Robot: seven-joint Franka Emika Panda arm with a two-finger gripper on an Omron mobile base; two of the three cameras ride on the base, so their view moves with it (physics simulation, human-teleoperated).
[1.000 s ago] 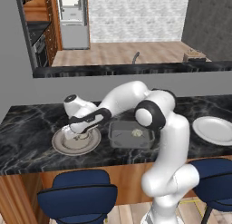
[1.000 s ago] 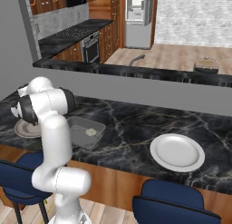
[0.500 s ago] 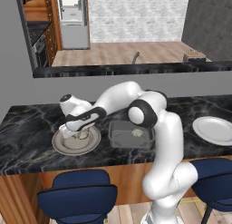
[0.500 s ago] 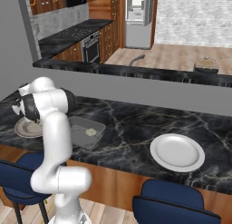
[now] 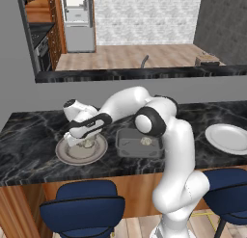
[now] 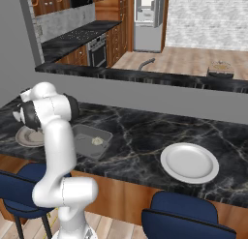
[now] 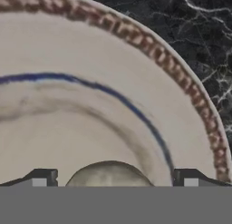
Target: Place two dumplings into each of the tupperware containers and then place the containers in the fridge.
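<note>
My gripper (image 7: 113, 182) is open and low over the round beige plate (image 7: 90, 105). A pale dumpling (image 7: 108, 173) lies between its two finger tips (image 7: 41, 178), with a gap on each side. From the left base view, the gripper (image 5: 79, 139) hangs over the plate (image 5: 67, 155), beside a dumpling (image 5: 89, 144). To the right of the plate sits a dark grey tupperware container (image 5: 126, 146) holding one dumpling (image 5: 145, 140). That container (image 6: 82, 135) and its dumpling (image 6: 97, 141) also show in the right base view. The fridge (image 5: 77, 20) stands far back across the room, its door open.
A white plate (image 5: 229, 138) lies at the right end of the black marble counter (image 5: 29, 136). Blue stools (image 5: 79, 210) stand below the counter's front edge. A raised grey ledge (image 5: 120, 75) with a faucet runs behind the counter.
The hand has shifted a little to the left over the beige plate. The container and its dumpling have not moved.
</note>
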